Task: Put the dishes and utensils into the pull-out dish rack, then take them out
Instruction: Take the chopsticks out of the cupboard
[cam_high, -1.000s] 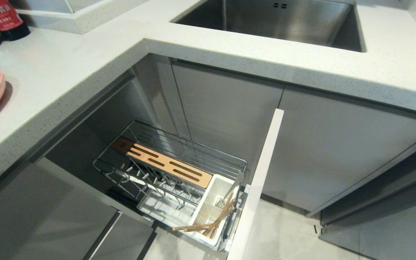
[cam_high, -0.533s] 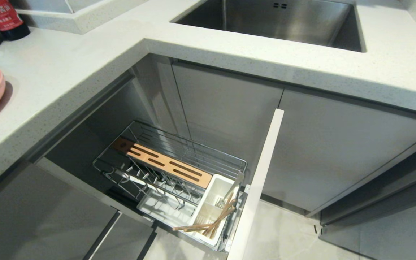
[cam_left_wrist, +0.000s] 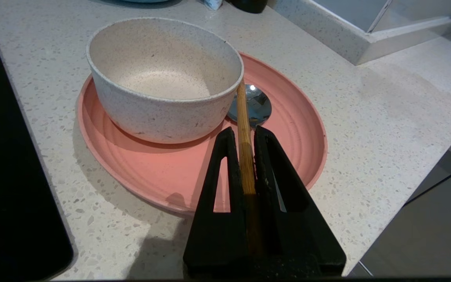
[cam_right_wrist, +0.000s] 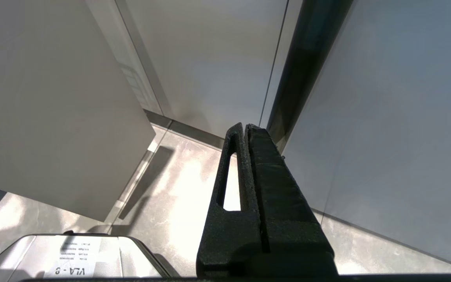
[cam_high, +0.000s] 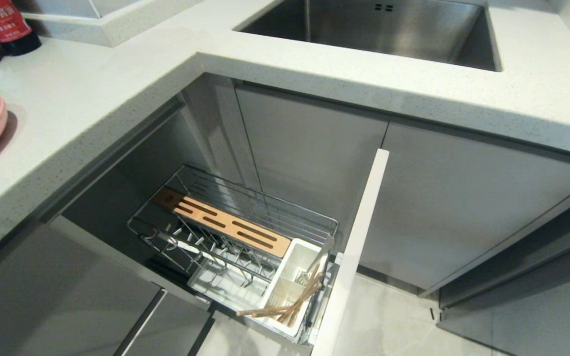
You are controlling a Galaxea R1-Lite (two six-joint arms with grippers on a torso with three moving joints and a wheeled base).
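While clamping chopsticks [cam_left_wrist: 245, 129], left end effector [cam_left_wrist: 243, 135] overhangs plate [cam_left_wrist: 288, 156].

Pink plate [cam_left_wrist: 159, 172] flat on counter; cream speckled bowl [cam_left_wrist: 163, 78] upright on it; grey metal spoon [cam_left_wrist: 255, 105] bowl-end on plate beside bowl; wooden chopsticks [cam_left_wrist: 244, 133] pinched between my left gripper [cam_left_wrist: 243, 135] fingers, tip touching bowl rim; pull-out dish rack [cam_high: 235, 237] pulled open, chrome wire, wooden strip, white utensil box
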